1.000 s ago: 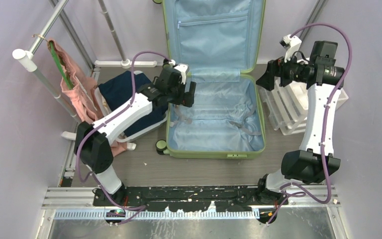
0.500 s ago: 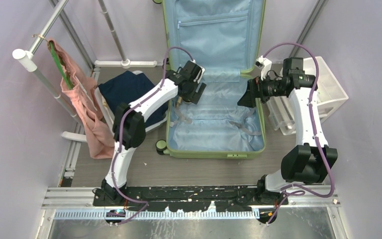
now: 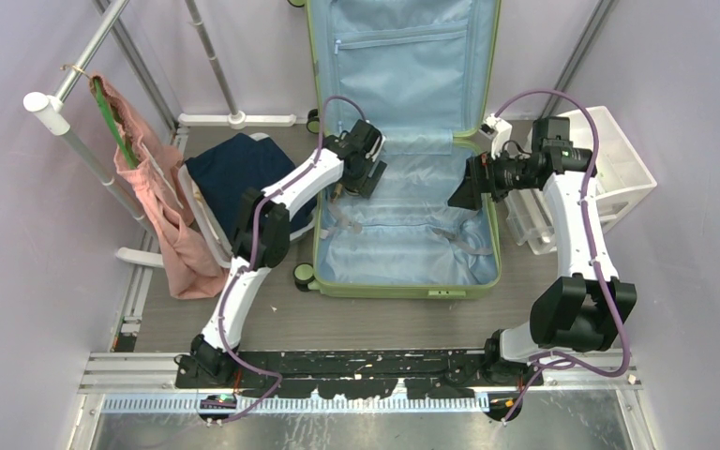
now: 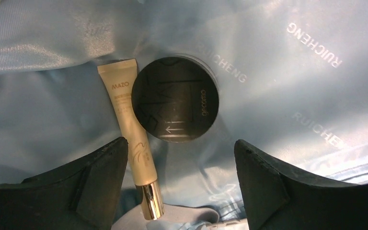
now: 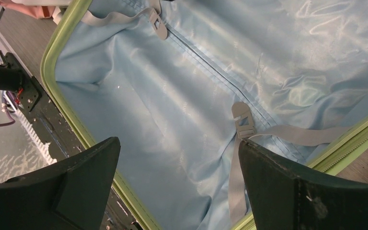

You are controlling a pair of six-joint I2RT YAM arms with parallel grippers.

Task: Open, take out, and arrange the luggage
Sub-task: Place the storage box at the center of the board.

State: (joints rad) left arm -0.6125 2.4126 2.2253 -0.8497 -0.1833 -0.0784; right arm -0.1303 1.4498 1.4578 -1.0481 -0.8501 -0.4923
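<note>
left arm [image 3: 292, 183]: I see it reaching forward, elbow bent | left hand [image 3: 366, 173]: tipped downward, fingers spread wide, empty | right arm [image 3: 574, 214]: upright, forearm turned inward | right hand [image 3: 459, 190]: aimed left and down, fingers spread wide, empty

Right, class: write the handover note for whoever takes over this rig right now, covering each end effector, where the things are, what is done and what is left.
Left end effector: open, empty, poised over a cream tube and a round black compact lying side by side on the lining, near the hinge.
Right end effector: open, empty, above the right side of the suitcase.
Done: suitcase open, lid raised at the back, straps unbuckled.
Left: take out the tube and compact and arrange them.
</note>
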